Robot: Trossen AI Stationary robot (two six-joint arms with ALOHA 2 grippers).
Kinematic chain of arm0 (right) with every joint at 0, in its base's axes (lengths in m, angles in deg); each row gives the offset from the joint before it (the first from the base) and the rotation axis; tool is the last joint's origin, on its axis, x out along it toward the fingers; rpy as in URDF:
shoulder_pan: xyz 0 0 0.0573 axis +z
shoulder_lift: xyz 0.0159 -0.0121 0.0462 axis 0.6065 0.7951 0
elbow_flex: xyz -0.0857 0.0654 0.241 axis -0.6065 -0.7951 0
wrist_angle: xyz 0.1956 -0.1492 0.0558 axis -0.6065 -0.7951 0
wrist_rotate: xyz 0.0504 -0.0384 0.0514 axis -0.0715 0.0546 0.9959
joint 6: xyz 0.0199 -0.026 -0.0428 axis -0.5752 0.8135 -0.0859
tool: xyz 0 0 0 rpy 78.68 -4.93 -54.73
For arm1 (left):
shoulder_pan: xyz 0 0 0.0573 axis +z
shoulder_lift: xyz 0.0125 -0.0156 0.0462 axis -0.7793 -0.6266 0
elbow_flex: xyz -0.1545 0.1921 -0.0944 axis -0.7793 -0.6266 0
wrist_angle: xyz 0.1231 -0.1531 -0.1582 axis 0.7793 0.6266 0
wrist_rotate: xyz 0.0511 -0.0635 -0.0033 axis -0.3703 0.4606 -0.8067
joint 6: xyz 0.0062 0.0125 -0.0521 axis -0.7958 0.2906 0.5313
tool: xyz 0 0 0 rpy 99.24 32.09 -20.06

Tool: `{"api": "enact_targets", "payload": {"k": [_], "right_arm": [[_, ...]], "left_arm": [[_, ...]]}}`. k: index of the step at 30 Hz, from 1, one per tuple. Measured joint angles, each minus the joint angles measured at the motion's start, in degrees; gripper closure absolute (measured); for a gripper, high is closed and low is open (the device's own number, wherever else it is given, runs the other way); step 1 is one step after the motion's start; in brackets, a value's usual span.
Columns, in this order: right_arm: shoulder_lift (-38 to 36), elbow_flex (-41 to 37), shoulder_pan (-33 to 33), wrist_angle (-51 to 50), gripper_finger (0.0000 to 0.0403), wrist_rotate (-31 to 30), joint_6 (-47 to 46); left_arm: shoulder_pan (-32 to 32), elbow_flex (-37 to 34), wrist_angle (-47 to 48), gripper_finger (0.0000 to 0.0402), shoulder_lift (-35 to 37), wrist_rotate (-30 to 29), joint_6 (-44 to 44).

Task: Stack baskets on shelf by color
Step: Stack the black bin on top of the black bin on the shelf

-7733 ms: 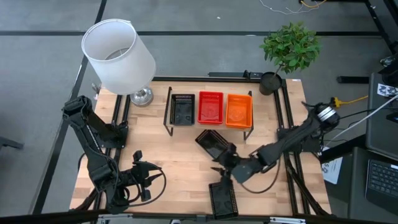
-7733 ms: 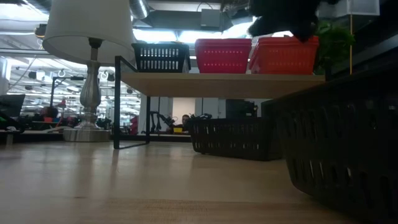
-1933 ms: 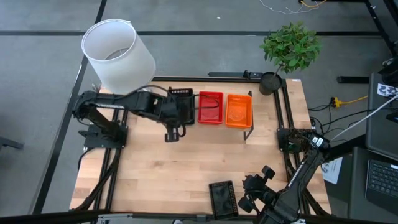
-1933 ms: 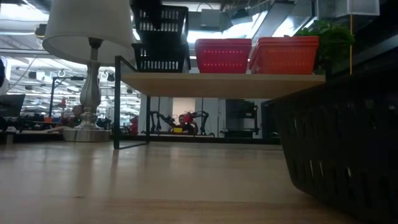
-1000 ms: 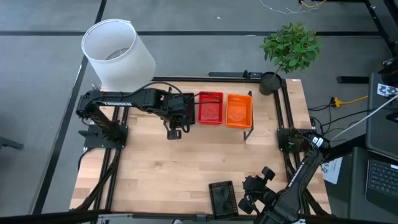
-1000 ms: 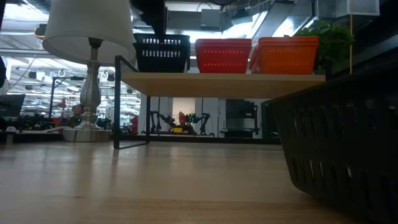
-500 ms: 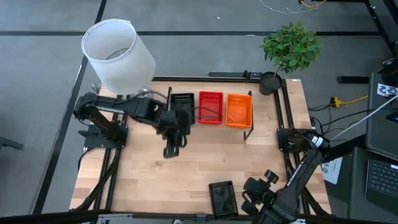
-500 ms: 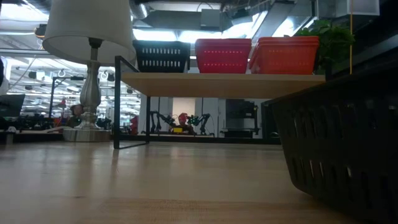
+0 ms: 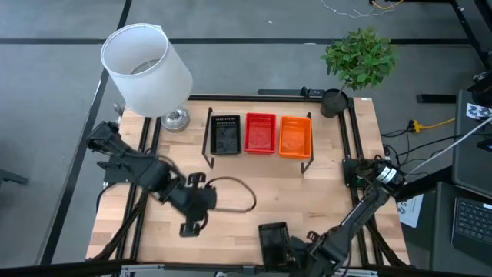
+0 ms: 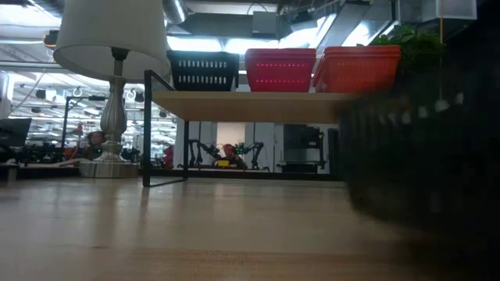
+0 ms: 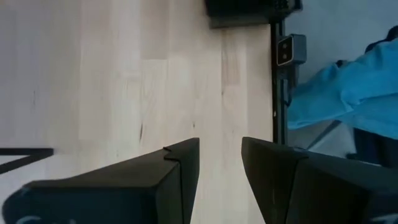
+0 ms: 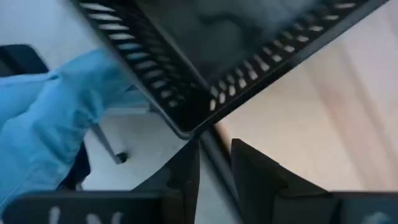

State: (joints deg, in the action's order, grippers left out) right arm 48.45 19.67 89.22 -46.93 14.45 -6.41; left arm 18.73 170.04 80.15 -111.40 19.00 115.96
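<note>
Right tool (image 9: 296,250) seemingly beside black basket (image 9: 273,240) at table's (image 9: 254,204) near edge.

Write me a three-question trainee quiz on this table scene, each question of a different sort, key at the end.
1. True or false: the black mesh basket stack sits at the lamp end of the low light-wood shelf.
2. Which colour sits in the middle of the shelf? A) orange B) red C) black
3. Fill in: the right gripper is beside the lone black basket at the table's ____ edge.

Key: 1 true; 2 B, the red mesh baskets; 3 front.
</note>
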Motion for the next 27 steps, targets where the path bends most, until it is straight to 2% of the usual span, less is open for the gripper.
{"api": "enact_targets", "payload": {"k": [5,10,18,21,24,27], "right_arm": [[0.0,-2.7,-4.5,0.6,0.0312,-0.6,4.1],[0.0,-2.9,-11.1,1.9,0.0312,-6.4,13.6],[0.0,-2.9,-21.0,18.2,0.0312,-16.3,31.8],[0.0,-2.7,-22.9,21.2,0.0312,-13.1,36.3],[0.0,-1.2,-22.4,17.6,0.0312,-9.1,36.6],[0.0,0.1,-20.4,11.0,0.0312,-8.1,32.3]], "left_arm": [[-6.1,0.0,0.0,0.0290,0.0,-5.5,1.4],[-9.2,0.0,0.0,0.0290,0.0,-9.8,2.0],[-11.8,0.0,0.0,0.0290,0.0,-13.1,4.4],[-12.0,0.0,-0.1,0.0290,-0.4,-13.5,6.1],[-12.5,-0.5,-0.4,0.0290,-0.4,-14.0,7.4],[-13.1,-1.5,-0.4,0.0290,-0.4,-14.7,7.4]]}}
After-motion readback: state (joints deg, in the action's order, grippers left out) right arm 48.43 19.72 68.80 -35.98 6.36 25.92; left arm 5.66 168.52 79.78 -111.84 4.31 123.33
